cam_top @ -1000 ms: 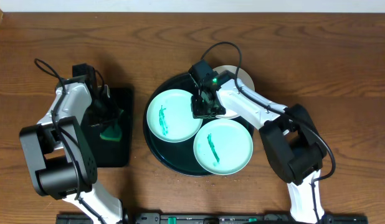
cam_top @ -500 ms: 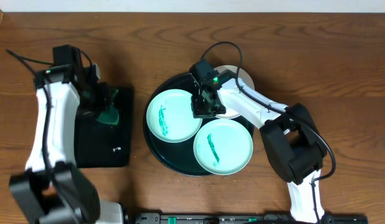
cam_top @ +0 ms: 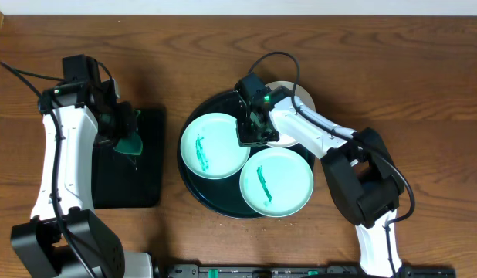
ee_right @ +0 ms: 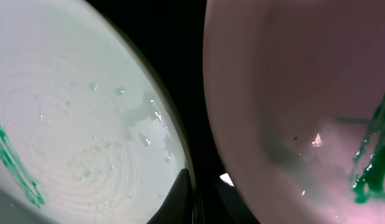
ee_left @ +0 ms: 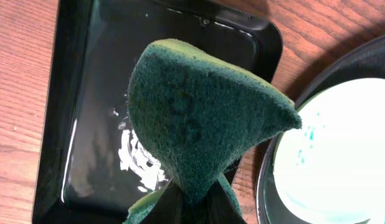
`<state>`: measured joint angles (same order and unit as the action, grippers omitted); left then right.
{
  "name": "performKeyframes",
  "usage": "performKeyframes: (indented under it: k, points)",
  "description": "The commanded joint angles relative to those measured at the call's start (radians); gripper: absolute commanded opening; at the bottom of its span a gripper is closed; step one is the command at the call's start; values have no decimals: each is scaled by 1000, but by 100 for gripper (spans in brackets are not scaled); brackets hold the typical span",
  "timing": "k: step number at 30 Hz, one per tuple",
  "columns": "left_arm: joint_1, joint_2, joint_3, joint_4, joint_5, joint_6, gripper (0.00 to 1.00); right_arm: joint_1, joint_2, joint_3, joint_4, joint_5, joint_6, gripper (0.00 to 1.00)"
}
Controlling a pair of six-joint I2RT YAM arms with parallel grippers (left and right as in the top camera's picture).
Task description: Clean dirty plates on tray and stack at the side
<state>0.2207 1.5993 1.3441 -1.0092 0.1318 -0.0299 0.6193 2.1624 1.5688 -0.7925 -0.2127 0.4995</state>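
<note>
1. At the left of the counter (cam_top: 223,46), above the rectangular tray (cam_top: 146,181): left claw (cam_top: 124,137) pinched on a dark green sponge (ee_left: 199,118). Gripped around its middle, with the broad rounded end fanned out away from the jaws.
2. Under the sponge, on the glossy floor of the rectangular tray: wet, whitish streaks.
3. Just beside that, toward the middle of the counter: round tray (cam_top: 200,189), black and glossy, carrying all three dirty plates.
4. On its left half: mint-green plate (cam_top: 215,144), with a green smear left of centre and water droplets across the face in the right wrist view.
5. At its near right: second mint-green plate (cam_top: 275,181), with a green smear down the middle and its outer edge reaching over the rim.
6. At its far right: white plate (cam_top: 299,99), largely covered by the right arm (cam_top: 316,135), with a green smear near one edge.
7. Between the first mint-green plate and the white plate: right claw (cam_top: 252,133), closed tight, tips pinched on the first mint-green plate's rim.
</note>
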Motion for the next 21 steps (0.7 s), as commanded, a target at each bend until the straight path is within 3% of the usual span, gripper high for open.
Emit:
performKeyframes:
  k: [1,4,12,21]
  points:
    - [-10,0,15,8,17,-28,7,-5,26,14,-3,-2,-18,1]
    - [-70,2,15,21,114,-50,8,-5,26,14,1,-3,-17,1]
    - [-312,103,11,61,82,-260,7,-5,26,14,7,-6,-14,1]
    - [-404,312,7,77,33,-384,7,-5,26,14,8,-5,-14,1]
